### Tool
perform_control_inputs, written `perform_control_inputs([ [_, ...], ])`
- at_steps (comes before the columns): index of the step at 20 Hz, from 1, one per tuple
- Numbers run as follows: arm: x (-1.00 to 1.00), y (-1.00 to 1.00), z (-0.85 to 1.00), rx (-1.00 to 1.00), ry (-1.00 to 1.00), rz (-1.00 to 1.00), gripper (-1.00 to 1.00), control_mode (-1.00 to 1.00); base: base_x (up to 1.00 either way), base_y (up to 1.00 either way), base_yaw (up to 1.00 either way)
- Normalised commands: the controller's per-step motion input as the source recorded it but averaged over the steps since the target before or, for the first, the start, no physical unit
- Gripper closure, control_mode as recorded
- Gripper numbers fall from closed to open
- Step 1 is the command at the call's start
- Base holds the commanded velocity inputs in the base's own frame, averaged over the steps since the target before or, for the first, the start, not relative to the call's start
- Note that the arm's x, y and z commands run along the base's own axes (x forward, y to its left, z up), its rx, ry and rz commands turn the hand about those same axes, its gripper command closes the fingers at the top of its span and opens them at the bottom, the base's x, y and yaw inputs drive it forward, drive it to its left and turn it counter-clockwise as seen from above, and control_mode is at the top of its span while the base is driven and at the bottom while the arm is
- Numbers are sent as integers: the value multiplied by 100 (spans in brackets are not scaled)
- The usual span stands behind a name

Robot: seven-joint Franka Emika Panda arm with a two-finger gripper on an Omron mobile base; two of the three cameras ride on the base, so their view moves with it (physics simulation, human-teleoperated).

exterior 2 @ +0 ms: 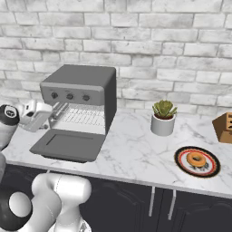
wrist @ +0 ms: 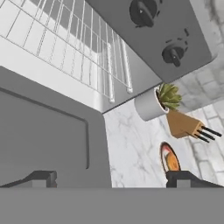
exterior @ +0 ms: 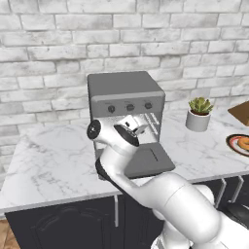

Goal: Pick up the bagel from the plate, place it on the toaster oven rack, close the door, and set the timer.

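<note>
Two dark fingertips of your claw stood spread wide with nothing between them, hanging over the open door of the toaster oven. That door lay folded down flat toward the near edge of the bench. You had the toaster oven rack bare inside the cavity. Well off to the right, the bagel sat on the plate, near a potted succulent and a knife block
</note>
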Motion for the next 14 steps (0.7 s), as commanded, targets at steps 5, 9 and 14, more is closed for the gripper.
perform_control_inputs([
  [5,30,0,-21,0,0,0,-100,-100,0,0,0],
  [9,32,0,-15,0,0,0,-100,-100,0,0,0],
  [14,27,0,-20,0,0,0,-100,-100,0,0,0],
])
